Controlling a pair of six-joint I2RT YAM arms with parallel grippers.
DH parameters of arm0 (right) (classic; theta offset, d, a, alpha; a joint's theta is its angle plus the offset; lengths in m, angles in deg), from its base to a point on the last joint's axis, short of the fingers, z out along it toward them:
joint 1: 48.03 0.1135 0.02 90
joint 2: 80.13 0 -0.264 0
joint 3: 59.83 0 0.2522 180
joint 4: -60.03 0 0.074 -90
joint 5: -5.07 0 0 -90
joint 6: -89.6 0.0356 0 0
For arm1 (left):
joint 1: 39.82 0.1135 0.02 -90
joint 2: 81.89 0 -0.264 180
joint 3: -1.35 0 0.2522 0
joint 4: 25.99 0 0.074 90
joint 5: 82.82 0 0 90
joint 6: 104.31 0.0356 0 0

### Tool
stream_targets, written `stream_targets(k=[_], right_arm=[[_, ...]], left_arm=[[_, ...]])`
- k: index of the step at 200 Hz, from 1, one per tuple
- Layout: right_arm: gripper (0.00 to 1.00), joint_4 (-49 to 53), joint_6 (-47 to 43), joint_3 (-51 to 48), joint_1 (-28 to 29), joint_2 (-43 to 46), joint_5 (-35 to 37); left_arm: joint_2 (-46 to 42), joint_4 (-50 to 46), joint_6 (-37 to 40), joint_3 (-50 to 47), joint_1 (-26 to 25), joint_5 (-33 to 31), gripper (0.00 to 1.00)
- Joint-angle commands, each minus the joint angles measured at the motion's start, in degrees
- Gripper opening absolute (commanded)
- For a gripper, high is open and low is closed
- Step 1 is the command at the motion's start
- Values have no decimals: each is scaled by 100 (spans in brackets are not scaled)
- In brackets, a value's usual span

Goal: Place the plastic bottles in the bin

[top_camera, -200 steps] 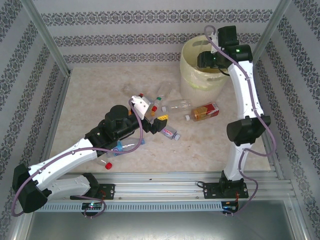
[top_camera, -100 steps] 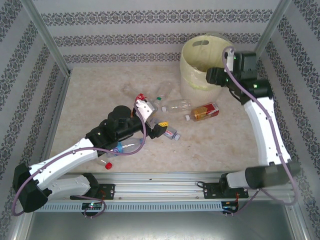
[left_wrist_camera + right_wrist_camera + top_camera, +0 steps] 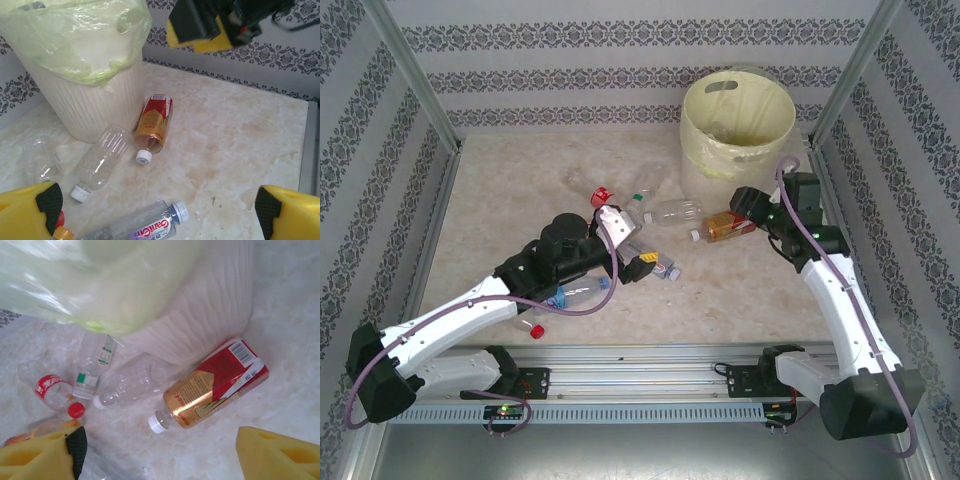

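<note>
The pale-yellow bin (image 3: 735, 120) with a clear liner stands at the back right. Several plastic bottles lie on the table in front of it: a red-and-gold labelled one (image 3: 730, 225) (image 3: 215, 387) (image 3: 154, 125), a clear unlabelled one (image 3: 675, 211) (image 3: 132, 382) (image 3: 100, 160), and a purple-labelled one (image 3: 660, 268) (image 3: 145, 227). My left gripper (image 3: 632, 245) (image 3: 160, 215) hangs open over the purple-labelled bottle, holding nothing. Well above the red-and-gold bottle, beside the bin, my right gripper (image 3: 742, 208) (image 3: 160, 455) is open and holds nothing.
More bottles lie left of the bin: one with a green label (image 3: 92, 370), one with a red label and red cap (image 3: 52, 390) (image 3: 600, 195). Another (image 3: 575, 292) lies under the left arm. A red-capped bottle lies near the front rail. Patterned walls enclose the table.
My right arm has come away from over the bin and dropped toward the table beside the red-and-gold bottle, its jaws spreading wider. The left gripper shifted slightly toward the purple-labelled bottle.
</note>
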Motion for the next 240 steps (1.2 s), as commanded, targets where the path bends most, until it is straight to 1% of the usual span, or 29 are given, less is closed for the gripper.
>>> stream_targets(k=[1, 43, 59, 103, 134, 163, 240], right_arm=[[83, -940, 712, -441, -67, -63, -362], [85, -1691, 1223, -944, -216, -466, -392], [89, -1926, 1480, -1114, -310, -566, -339], [92, -2443, 2026, -1316, -467, -982, -344], [92, -2750, 2241, -1316, -469, -1390, -379], [92, -2961, 2354, -1255, -483, -1802, -570], [91, -3423, 2572, -1264, -485, -2562, -610]], left_arm=[[74, -118, 218, 117, -100, 70, 100], [106, -125, 207, 123, -136, 59, 100], [123, -139, 209, 135, -136, 55, 100], [164, -158, 216, 142, -145, 80, 100], [176, -167, 253, 151, -145, 58, 100], [181, -169, 253, 158, -145, 34, 100], [206, -176, 253, 159, -145, 29, 100]])
